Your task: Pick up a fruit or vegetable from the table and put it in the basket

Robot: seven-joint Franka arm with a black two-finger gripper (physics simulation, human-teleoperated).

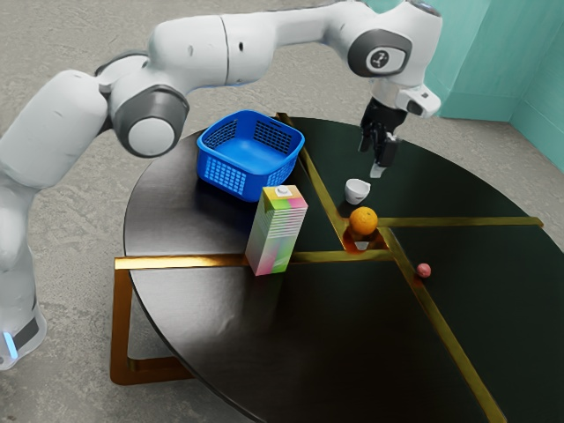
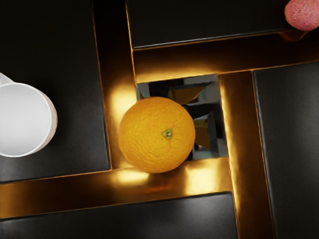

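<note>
In the exterior view my black gripper (image 1: 371, 159) hangs above the table, fingers apart and nothing between them. The orange (image 1: 363, 221) rests where the gold strips meet, below the hand; in the wrist view the orange (image 2: 157, 134) lies partly over the square opening, its stem scar facing up. A small pink fruit (image 1: 424, 270) sits beside a strip, and the pink fruit (image 2: 304, 13) is cut by the wrist view's border. The blue basket (image 1: 250, 157) stands toward the exterior view's left, its visible floor bare.
A white cup (image 1: 357, 191) stands close to the orange; the cup (image 2: 24, 119) is partly cut off in the wrist view. A tall colourful carton (image 1: 277, 231) stands between the orange and the exterior view's left, just in front of the basket. The round dark table (image 1: 352, 352) has gold strips.
</note>
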